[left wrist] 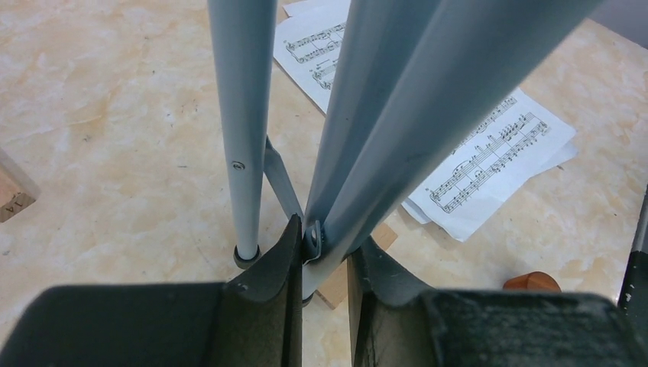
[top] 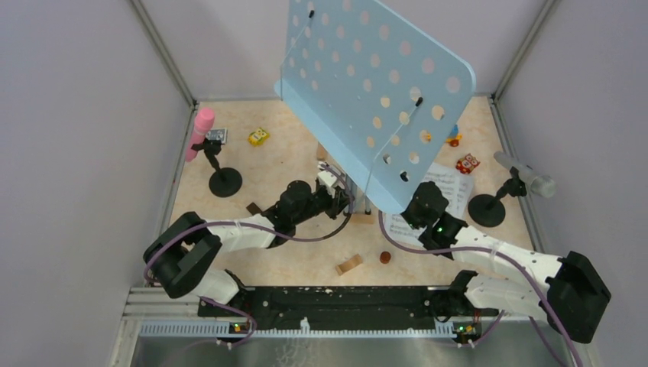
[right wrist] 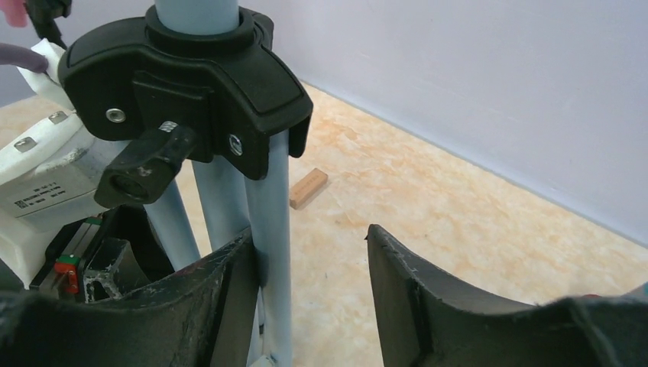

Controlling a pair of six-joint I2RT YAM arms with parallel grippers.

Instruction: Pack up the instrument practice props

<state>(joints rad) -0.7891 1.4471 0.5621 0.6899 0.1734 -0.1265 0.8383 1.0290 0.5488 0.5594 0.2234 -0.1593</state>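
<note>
My left end effector point(left wrist: 325, 243) pinches a hinge low on the tripod legs point(left wrist: 246, 115), some way above the tabletop point(left wrist: 115, 115). My right end effector point(right wrist: 309, 238) is spread, one pad against a leg beneath the black collar point(right wrist: 199, 84), gripping nothing. The music rack point(top: 370, 84) stands mid-tabletop, tall and tilted, so its weight sits high. Held only near the foot, it could topple if I pull sideways, and the rack might sweep into the silver microphone point(top: 527, 177) on its holder point(top: 487, 209). The legs could also slip from my narrow pinch, or a foot could drag and crease the sheet-music pages point(left wrist: 489, 153) lying just beside them.
</note>
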